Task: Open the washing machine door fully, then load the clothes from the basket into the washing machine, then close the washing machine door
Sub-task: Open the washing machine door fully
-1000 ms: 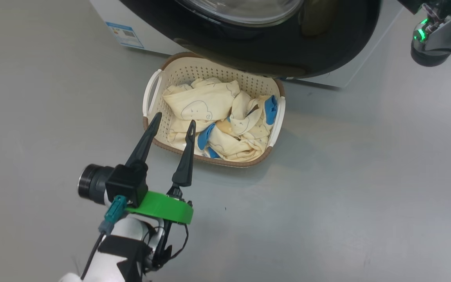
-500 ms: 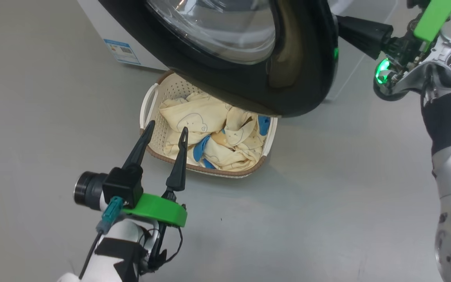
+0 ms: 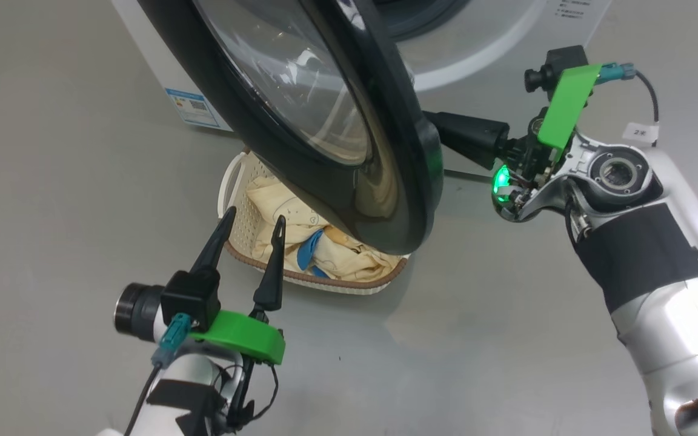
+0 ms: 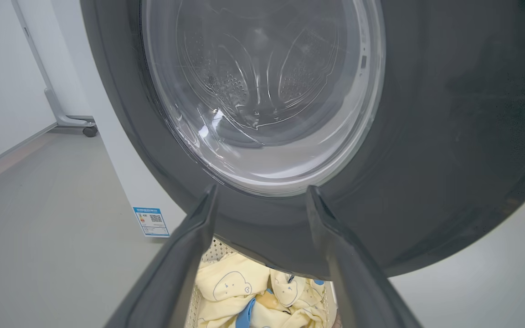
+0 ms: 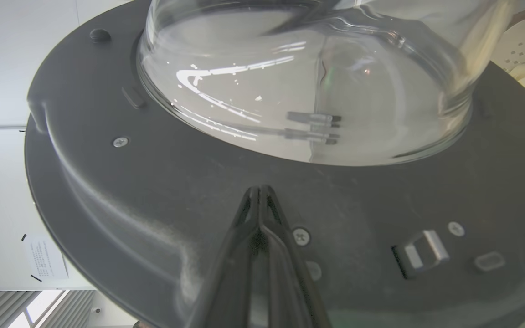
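The washing machine door, a black ring around a clear glass bowl, stands partly swung out from the white washing machine and hangs over the basket. Pale-yellow clothes with blue cuffs lie in the basket, half hidden under the door. My right gripper is shut, its tips against the door's inner face below the glass bowl. My left gripper is open and empty by the basket's near left corner. The left wrist view looks at the door and clothes.
A blue sticker sits low on the washer's front. Grey floor spreads around the basket. A wheeled stand is by the wall to the left. The door latch shows on the inner face.
The door has swung further out from the washer, pushed from behind by my shut right gripper, which has come further into the head view. The head camera has shifted. My left gripper has barely moved.
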Controlling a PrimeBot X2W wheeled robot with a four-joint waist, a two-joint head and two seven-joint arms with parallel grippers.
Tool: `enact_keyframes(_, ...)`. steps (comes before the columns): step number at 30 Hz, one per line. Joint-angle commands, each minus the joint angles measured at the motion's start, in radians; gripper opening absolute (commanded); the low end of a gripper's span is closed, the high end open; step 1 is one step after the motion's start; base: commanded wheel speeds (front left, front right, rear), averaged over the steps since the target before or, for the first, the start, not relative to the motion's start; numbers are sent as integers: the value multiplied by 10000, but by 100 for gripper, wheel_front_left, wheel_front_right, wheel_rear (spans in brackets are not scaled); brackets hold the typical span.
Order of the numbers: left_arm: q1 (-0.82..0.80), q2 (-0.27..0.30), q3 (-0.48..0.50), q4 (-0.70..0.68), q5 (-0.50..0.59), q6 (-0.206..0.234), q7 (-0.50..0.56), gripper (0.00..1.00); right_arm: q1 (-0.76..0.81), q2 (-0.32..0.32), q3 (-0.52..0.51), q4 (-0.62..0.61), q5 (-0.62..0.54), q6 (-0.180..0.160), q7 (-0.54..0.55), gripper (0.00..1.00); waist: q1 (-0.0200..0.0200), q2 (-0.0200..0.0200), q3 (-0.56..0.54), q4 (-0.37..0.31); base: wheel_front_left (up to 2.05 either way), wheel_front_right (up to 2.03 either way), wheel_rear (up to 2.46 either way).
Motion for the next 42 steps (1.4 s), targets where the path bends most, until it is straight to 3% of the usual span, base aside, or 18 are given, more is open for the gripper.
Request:
enact_keyframes(1,-64,110,401,-243,3,61,-95,100,33,230,479,-533,324,2,-277,0,0,0,-93,-4,0,0,0)
enact_keyframes(13,125,118,445,10,-44,-7,-95,100,626,231,2968,-970,1582,2,-2075,0,0,0,-521,30,0,0,0)
enact_keyframes(23,235,116,462,59,-67,-35,-95,100,586,231,4683,-1282,2611,2,-2922,0,0,0,-760,43,0,0,0)
enact_keyframes(35,352,153,528,70,-79,-31,-95,100,482,226,4923,-1138,2978,2,-3651,0,0,0,-890,-65,0,0,0)
enact_keyframes(42,414,194,582,43,-93,-39,-95,100,630,-139,4098,-1557,2577,2,-5297,0,0,0,-970,-147,0,0,0)
